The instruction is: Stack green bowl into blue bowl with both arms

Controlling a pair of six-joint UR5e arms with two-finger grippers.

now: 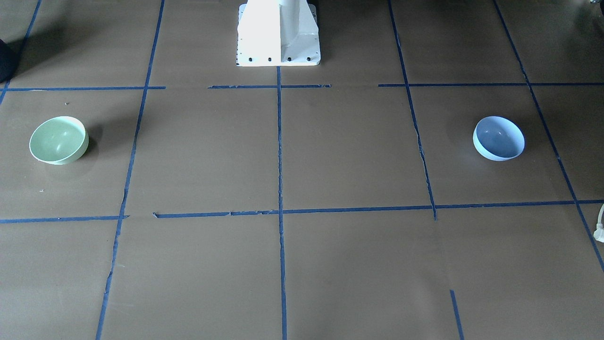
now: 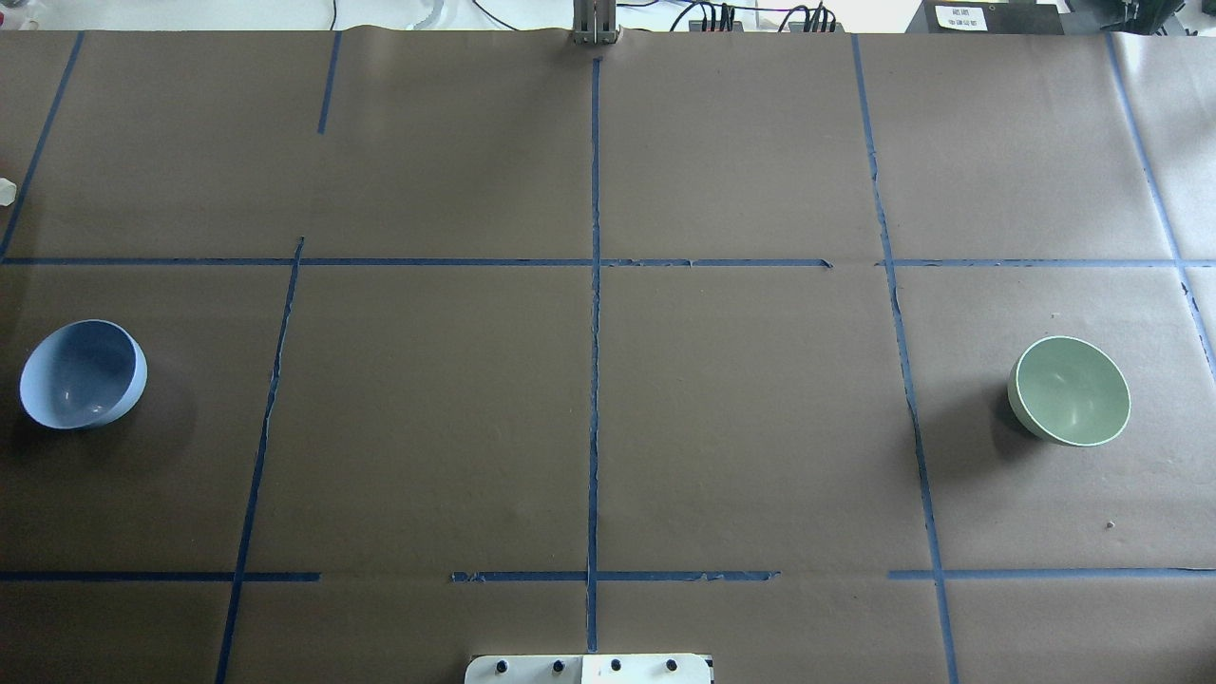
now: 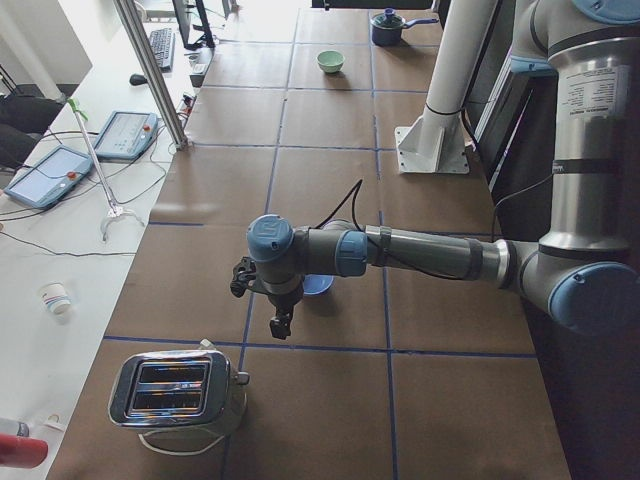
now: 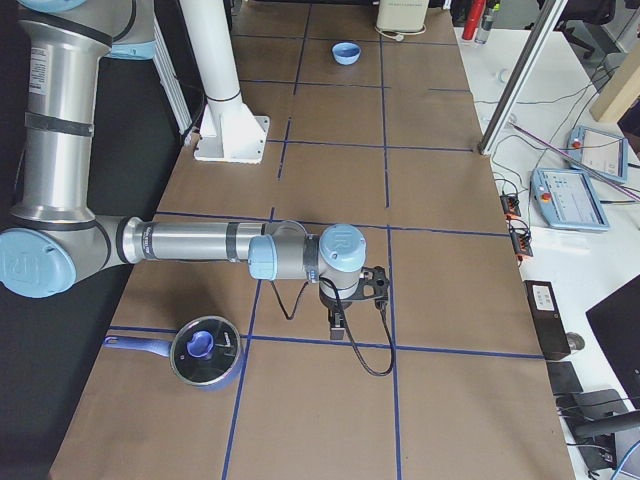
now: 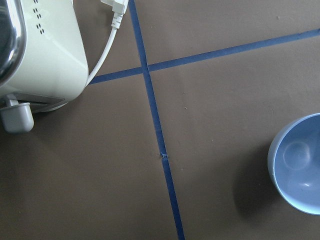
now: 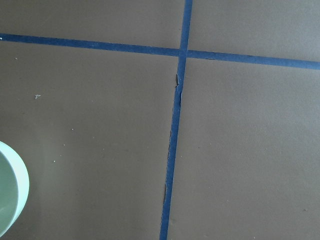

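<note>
The green bowl [image 2: 1072,389] stands upright on the table's right side in the overhead view, at the left in the front view [image 1: 59,140]. The blue bowl [image 2: 84,373] stands upright on the table's left side, at the right in the front view [image 1: 499,138]. The two bowls are far apart. My left gripper [image 3: 280,327] hangs just beside the blue bowl [image 3: 318,286]. My right gripper [image 4: 338,327] hangs over the table's right end, where the arm hides the green bowl. Both grippers are open. The wrist views show the blue bowl [image 5: 300,170] and the green bowl's edge [image 6: 11,192], with no fingers in them.
A cream and chrome toaster [image 3: 180,388] with a white cable [image 5: 110,40] stands at the table's left end. A blue pot with a lid [image 4: 205,350] stands at the right end. The white pedestal [image 1: 278,33] is at the robot's side. Blue tape lines grid the brown table.
</note>
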